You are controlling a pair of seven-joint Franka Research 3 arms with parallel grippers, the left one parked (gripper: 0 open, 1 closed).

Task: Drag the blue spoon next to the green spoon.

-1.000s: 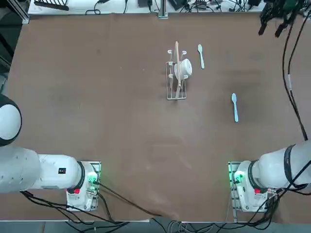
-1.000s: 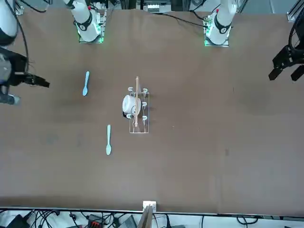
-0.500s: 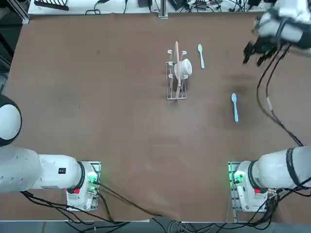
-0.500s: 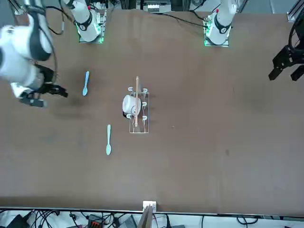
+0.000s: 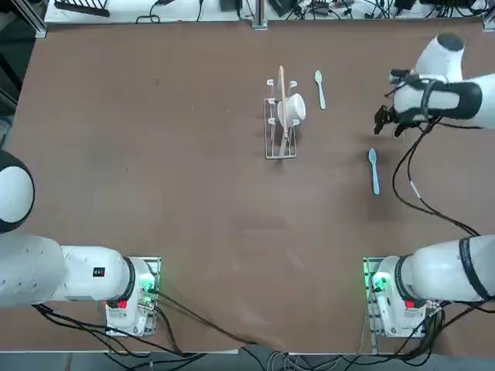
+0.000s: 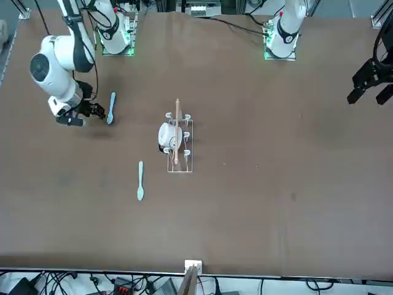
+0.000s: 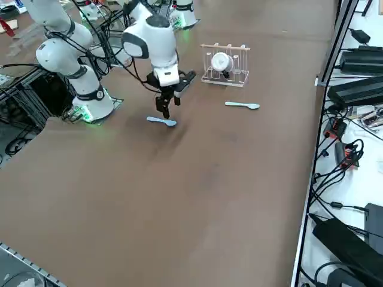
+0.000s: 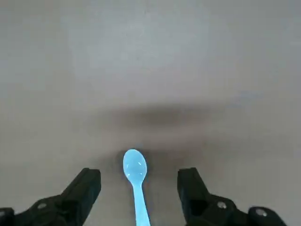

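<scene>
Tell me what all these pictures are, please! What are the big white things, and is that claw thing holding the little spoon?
The big white things are two robot arms at a brown table. Only the right arm works. The pictures show one moment from four cameras: one overhead, one across the table, one at the side, and one on the arm's wrist.

On the table lie a blue spoon, a green spoon, and a small wire rack with a white cup on it.

The claw is the right tool. It holds nothing. In the wrist camera its two fingers stand open with the blue spoon's bowl showing between them, so it hovers just over the spoon's bowl end, not gripping it.
</scene>
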